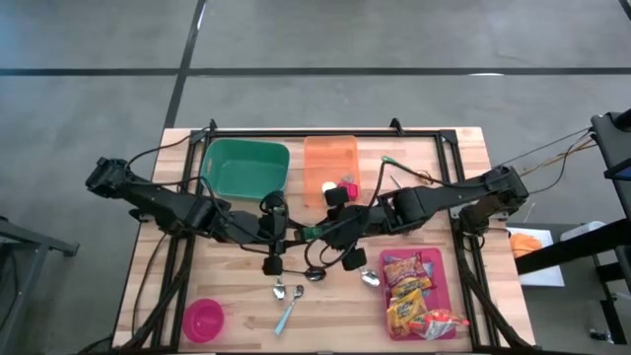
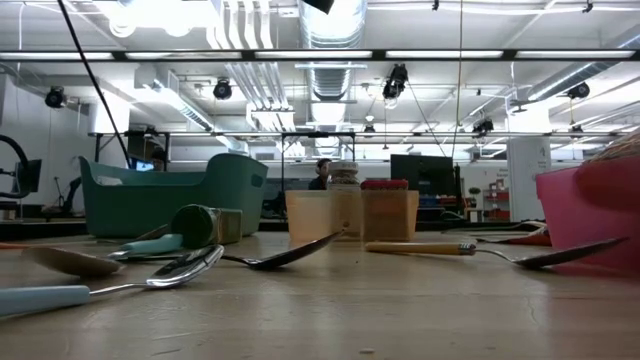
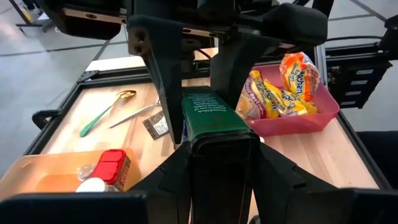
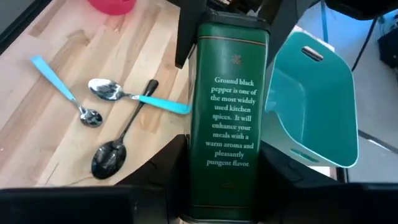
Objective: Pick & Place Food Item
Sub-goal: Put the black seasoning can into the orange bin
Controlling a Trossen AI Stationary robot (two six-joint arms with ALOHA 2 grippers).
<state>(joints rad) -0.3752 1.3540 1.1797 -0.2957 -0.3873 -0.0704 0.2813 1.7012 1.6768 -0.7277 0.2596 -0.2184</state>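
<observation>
Pepper tin (image 4: 231, 106), dark green and lettered "Ground black pepper", fills the right wrist view. It is gripped at both ends at once. The right gripper (image 4: 225, 177) has its fingers closed narrowly on the sides of one end. The left gripper (image 3: 219, 163) clamps the other end in the same way, so each wrist view shows the other arm's fingers at the far end of the tin.

The high view puts this meeting over the middle of the tabletop (image 1: 237, 291). The tin is held up off the wood, between the orange tray (image 1: 330, 156) on the far side and the spoons (image 1: 296, 296) on the near side.

Judging by the double grip, the step in hand is a pass from one arm to the other in mid-air; which way it goes cannot be told. The next move calls for one pair of fingers to let go cleanly while the other keeps its hold, and then to back straight off along the tin without dragging it. The arm left holding it must then carry it to a container, perhaps the teal bin (image 1: 246, 168) or the pink tray (image 1: 416, 296) of snack packets.

Both arms reach inward from the table's sides, held high with the grippers slanting down, with the wrists facing each other.
</observation>
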